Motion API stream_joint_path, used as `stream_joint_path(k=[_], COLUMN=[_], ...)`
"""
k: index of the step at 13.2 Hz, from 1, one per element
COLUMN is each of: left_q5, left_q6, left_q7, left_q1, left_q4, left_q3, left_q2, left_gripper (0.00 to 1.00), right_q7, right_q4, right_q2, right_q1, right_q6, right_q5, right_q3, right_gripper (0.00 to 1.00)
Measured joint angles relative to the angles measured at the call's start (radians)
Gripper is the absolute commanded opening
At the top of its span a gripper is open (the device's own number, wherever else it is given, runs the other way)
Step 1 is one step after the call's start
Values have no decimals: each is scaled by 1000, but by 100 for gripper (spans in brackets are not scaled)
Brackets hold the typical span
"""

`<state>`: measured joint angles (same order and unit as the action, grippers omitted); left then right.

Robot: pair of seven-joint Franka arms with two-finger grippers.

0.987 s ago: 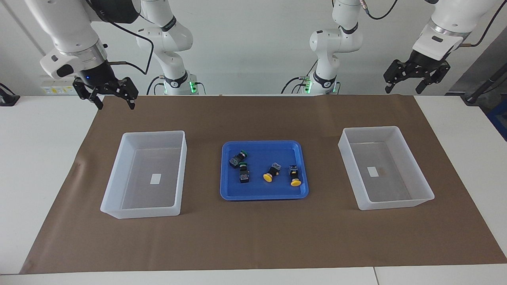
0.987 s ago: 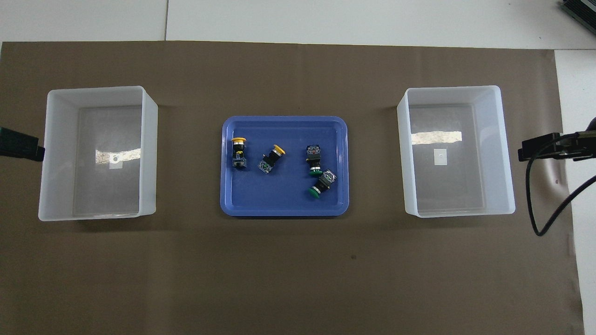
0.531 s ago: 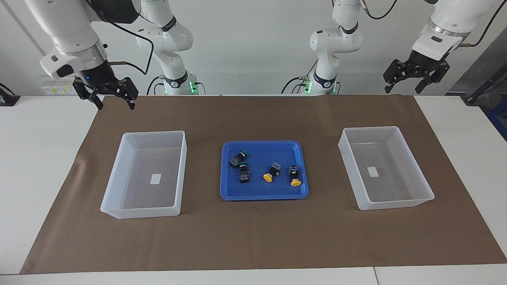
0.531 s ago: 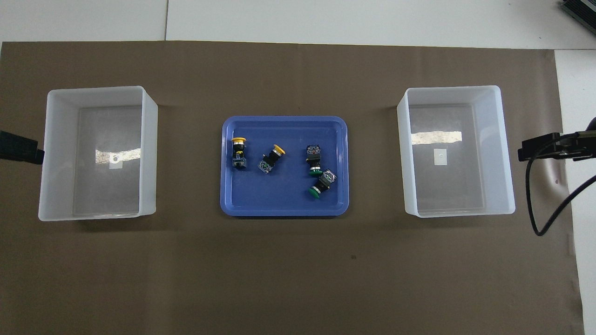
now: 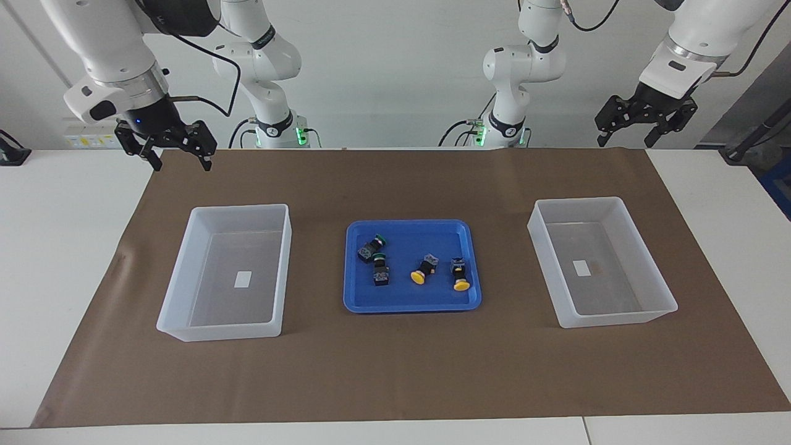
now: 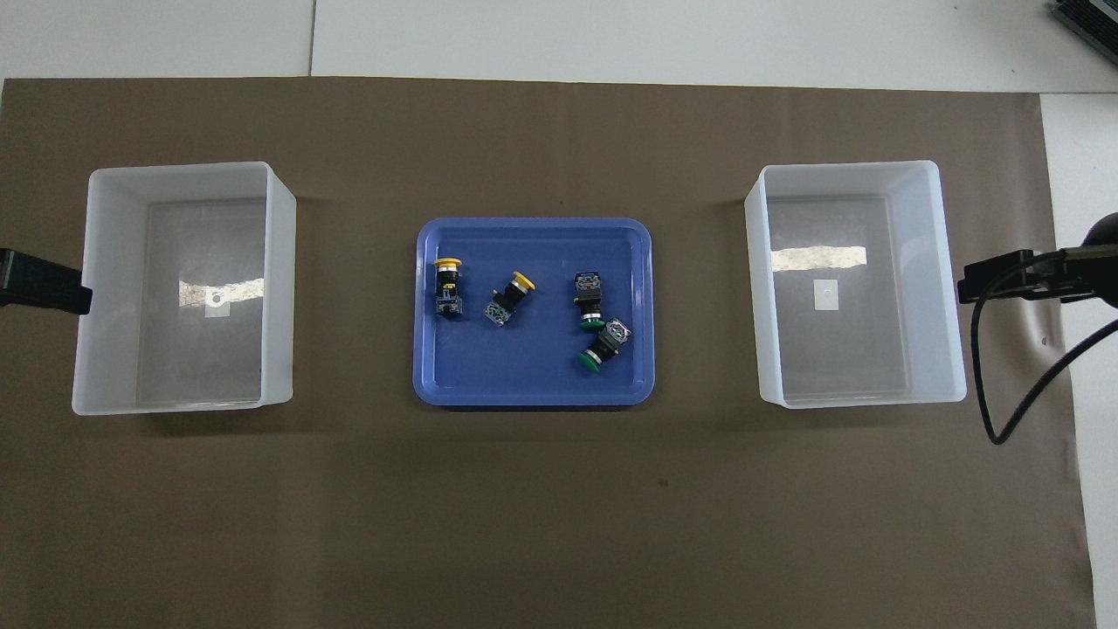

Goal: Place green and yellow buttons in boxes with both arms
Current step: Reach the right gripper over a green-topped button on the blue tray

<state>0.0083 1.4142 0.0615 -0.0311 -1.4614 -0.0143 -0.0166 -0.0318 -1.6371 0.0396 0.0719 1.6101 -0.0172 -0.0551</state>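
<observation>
Two green buttons [image 5: 375, 256] [image 6: 597, 323] and two yellow buttons [image 5: 440, 274] [image 6: 476, 288] lie on their sides in a shallow blue tray [image 5: 408, 306] [image 6: 533, 397] at mid-table. One translucent box [image 5: 284, 266] [image 6: 755, 288] stands toward the right arm's end. Its twin [image 5: 544, 247] [image 6: 279, 288] stands toward the left arm's end. Each box holds only a white label. My right gripper [image 5: 181, 162] hangs open and empty over the mat's edge at its own end. My left gripper [image 5: 624, 139] hangs open and empty above the mat's edge at its end.
A brown mat [image 5: 395, 371] covers most of the white table. In the overhead view only a black part of each gripper shows beside the boxes' outer walls. A black cable [image 6: 1004, 384] loops down from the right arm.
Both grippers have barely moved. The buttons, tray and boxes have not moved.
</observation>
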Motion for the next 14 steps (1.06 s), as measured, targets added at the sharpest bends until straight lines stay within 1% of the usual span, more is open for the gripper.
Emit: stream_joint_path(k=[3,5,8,12,14], left_q5=[0,0,0,0,0], left_q6=[0,-1,-1,-1,-1], left_q7=[0,0,0,0,0], left_q1=[0,0,0,0,0], left_q4=[0,0,0,0,0], left_q3=[0,0,0,0,0], left_q2=[0,0,0,0,0], left_gripper=[100,100,100,100,100], right_q7=[-68,-119,-192,-297,-317], right_q4=[-49,-67,-74,-78,-76], right_q2=[-14,-53,-146,-301,-363], right_q1=[75,133,218,333,378], right_q6=[91,166,311,528,605], right_q5=[0,0,0,0,0], right_q3=[6,8,11,12,12], right_gripper=[100,100,100,100,100])
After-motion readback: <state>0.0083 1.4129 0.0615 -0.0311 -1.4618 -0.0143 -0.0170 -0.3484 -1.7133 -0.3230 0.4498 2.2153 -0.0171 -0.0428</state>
